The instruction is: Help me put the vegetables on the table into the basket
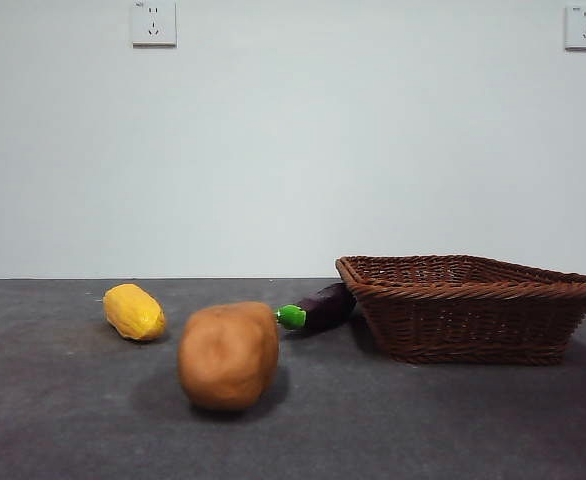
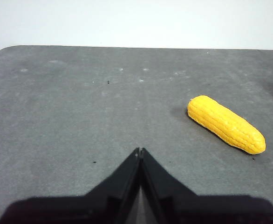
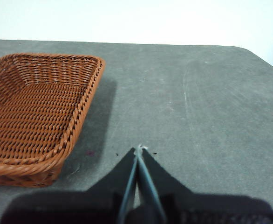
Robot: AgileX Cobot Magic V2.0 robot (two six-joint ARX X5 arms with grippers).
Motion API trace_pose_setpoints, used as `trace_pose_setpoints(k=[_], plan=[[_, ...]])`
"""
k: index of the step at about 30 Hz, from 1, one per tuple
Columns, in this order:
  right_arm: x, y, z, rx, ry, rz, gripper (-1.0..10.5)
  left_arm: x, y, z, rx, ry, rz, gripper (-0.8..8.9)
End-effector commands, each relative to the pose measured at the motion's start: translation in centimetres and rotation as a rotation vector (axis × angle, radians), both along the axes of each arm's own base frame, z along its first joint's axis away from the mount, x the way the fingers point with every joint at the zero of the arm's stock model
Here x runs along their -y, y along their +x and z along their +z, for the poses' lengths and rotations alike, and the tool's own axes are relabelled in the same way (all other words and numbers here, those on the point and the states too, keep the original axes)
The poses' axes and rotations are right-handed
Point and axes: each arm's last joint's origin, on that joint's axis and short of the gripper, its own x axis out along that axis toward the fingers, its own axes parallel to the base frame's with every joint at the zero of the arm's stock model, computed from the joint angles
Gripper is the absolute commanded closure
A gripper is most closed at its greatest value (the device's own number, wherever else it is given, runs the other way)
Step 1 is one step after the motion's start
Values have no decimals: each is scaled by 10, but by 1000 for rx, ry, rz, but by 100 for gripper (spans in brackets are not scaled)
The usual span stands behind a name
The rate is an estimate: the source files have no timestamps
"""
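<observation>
Both tools closed, empty — left tool (image 2: pixel 139 150) near corn (image 2: pixel 226 124), right tool (image 3: pixel 138 148) beside basket (image 3: pixel 78 116).

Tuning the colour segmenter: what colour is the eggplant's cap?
Bright green, on the dark purple eggplant; shows best in the front view.

The eggplant (image 1: pixel 323 305) is partly hidden behind the potato (image 1: pixel 229 355) and the basket (image 1: pixel 468 310).

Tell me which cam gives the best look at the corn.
Left wrist view: the corn lies whole and unblocked on the table, kernel rows visible, ahead of the shut left claw. The front view shows it end-on and small, beyond the potato. The right wrist view shows no corn, only the basket.
</observation>
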Motion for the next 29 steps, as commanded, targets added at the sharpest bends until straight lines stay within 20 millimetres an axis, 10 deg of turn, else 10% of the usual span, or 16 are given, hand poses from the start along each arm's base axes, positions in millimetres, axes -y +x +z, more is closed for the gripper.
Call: trace_pose_setpoints(k=[1, 29], plan=[[0, 0, -2, -6, 0, 3, 946, 0, 0, -3, -7, -9, 2, 817], [-3, -3, 18, 8, 491, 33, 955, 0, 9, 14, -105, -63, 5, 819]])
